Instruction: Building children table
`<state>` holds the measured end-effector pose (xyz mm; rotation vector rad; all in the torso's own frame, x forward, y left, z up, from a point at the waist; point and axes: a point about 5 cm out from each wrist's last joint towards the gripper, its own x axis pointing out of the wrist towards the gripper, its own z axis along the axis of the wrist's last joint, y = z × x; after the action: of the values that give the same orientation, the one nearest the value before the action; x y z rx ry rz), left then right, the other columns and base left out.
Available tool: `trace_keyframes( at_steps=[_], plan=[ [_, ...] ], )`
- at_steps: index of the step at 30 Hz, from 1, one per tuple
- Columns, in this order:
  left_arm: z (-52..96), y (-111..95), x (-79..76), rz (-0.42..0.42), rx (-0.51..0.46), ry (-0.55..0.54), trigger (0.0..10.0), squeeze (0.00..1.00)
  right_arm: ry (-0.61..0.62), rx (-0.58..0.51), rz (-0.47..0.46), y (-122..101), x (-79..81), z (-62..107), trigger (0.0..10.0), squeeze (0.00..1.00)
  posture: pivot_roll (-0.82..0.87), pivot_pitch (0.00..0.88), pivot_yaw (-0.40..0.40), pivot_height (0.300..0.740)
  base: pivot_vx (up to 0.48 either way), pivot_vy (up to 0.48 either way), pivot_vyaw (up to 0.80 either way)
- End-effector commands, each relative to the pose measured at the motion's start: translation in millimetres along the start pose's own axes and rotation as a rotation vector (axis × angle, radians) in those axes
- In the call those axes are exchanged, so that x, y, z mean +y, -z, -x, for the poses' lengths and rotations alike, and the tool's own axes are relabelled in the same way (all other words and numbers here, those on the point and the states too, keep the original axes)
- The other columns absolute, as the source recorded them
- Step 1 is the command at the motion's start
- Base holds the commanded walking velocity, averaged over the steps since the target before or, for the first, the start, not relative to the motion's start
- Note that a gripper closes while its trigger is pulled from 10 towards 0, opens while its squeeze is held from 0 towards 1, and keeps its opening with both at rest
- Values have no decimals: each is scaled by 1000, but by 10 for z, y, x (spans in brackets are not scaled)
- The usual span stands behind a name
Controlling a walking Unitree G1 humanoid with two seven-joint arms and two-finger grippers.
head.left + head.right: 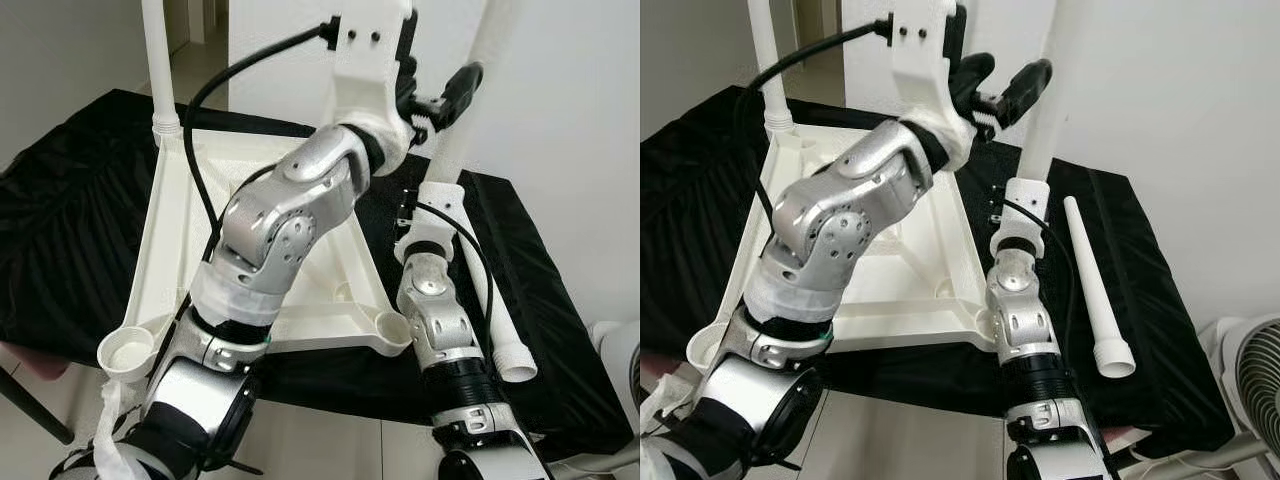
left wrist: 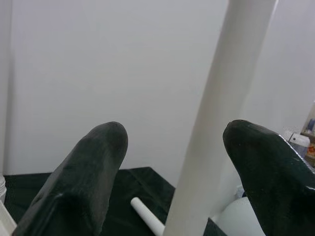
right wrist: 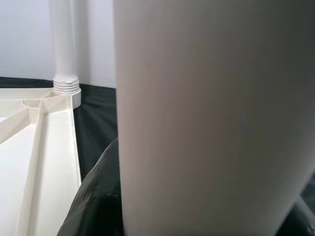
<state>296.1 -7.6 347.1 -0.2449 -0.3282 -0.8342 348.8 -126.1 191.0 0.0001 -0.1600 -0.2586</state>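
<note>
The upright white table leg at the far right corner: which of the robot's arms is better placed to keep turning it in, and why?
Probably right: the right gripper appears closed around the leg low down. The left gripper only straddles it higher, open.

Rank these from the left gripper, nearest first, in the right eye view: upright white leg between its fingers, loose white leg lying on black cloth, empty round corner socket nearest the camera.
1. Upright white leg, between the left gripper fingers.
2. Loose white leg, lying rightward.
3. Empty round corner socket, near left.

Bench draped in black cloth (image 1: 710, 240), bearing an upturned white tabletop (image 1: 910, 270) toward its left side, and a loose white leg (image 1: 1092, 290) lying near the right edge, threaded end toward the front edge.
</note>
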Motion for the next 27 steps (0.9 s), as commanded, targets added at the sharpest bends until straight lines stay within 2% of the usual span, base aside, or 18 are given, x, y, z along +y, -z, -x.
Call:
trace_keyframes(
  at_steps=[1, 7, 10, 15, 22, 27],
  plan=[
    [12, 17, -120, -8, 6, 123, 10000, 0, 6, -23, -24, -6, -91, 12, 10000, 0, 19, 0, -146, 740, 0, 0, 0],
    [101, 153, -42, 2, 27, 66, 10000, 0, -21, -38, -42, 35, -195, 85, 10000, 0, 16, 0, -146, 740, 0, 0, 0],
    [199, 311, 68, -11, 53, 0, 10000, 0, -77, -43, -55, 76, -224, 143, 10000, 0, 14, 0, -142, 740, 0, 0, 0],
    [290, 445, 208, -42, 85, -72, 10000, 0, -109, -37, -47, 138, -252, 202, 10000, 0, 10, 0, -138, 740, 0, 0, 0],
    [442, 612, 331, -80, 138, -119, 10000, 0, -173, -59, -66, 161, -291, 293, 10000, 0, 0, 0, -122, 740, 0, 0, 0],
    [515, 691, 363, -109, 160, -131, 10000, 0, -216, -69, -85, 164, -307, 335, 10000, 0, -2, 0, -119, 740, 0, 0, 0]
  ],
)
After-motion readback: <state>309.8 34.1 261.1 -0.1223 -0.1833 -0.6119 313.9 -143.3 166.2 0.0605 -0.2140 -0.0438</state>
